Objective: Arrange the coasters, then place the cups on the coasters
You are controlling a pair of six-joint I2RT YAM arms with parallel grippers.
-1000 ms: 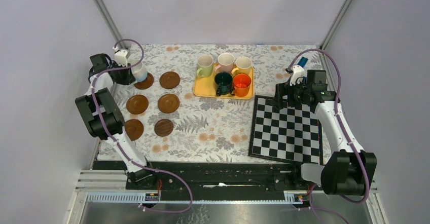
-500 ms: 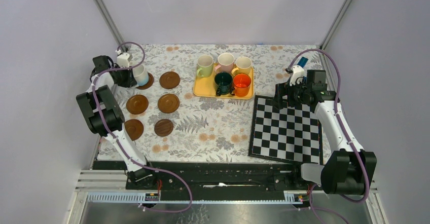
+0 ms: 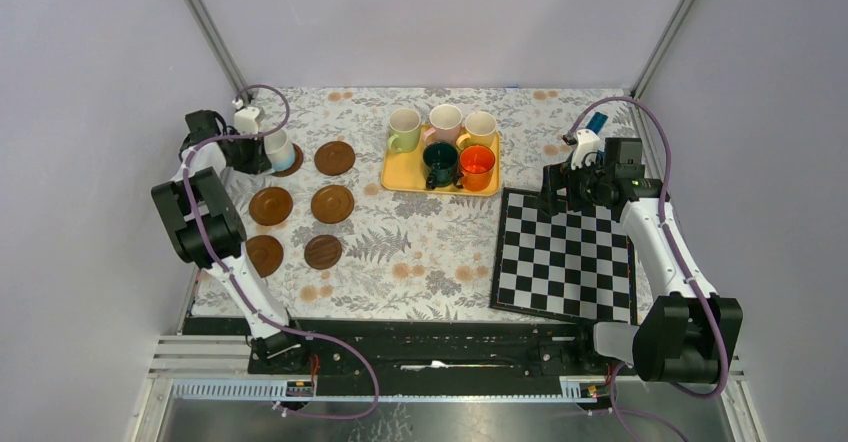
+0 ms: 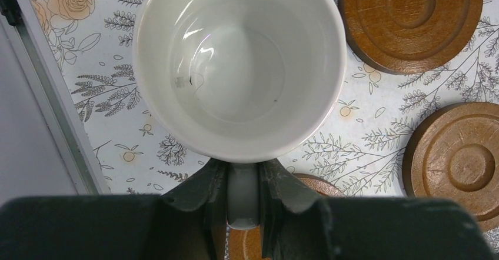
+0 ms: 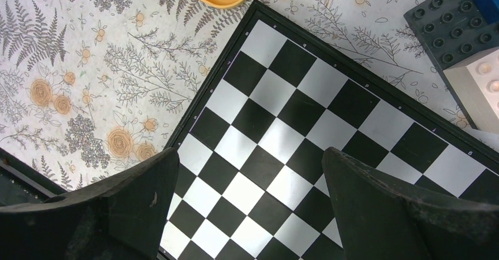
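My left gripper (image 3: pixel 262 152) is shut on the handle of a white cup (image 3: pixel 278 147), over the far-left coaster (image 3: pixel 292 165). In the left wrist view the cup (image 4: pixel 240 66) fills the top, its handle (image 4: pixel 242 192) pinched between my fingers (image 4: pixel 206 183), and that coaster (image 4: pixel 315 183) peeks out below. I cannot tell whether the cup rests on it. Several more coasters (image 3: pixel 335 158) (image 3: pixel 271 205) (image 3: pixel 332 203) lie bare in two columns. Light green (image 3: pixel 404 130), pink (image 3: pixel 444 122), yellow (image 3: pixel 480 128), dark green (image 3: pixel 440 162) and orange (image 3: pixel 477 167) cups stand on the yellow tray (image 3: pixel 400 179). My right gripper (image 3: pixel 553 190) (image 5: pixel 250 166) hangs open and empty.
A black-and-white chequered board (image 3: pixel 562 255) (image 5: pixel 294 125) lies under the right gripper. Dark grey (image 5: pixel 459 30) and white (image 5: pixel 476 89) building blocks sit beyond its far corner. The metal frame rail (image 4: pixel 53 113) runs close to the left of the held cup.
My left gripper has lowered slightly with the white cup, staying over the far-left coaster. The right arm has not moved.
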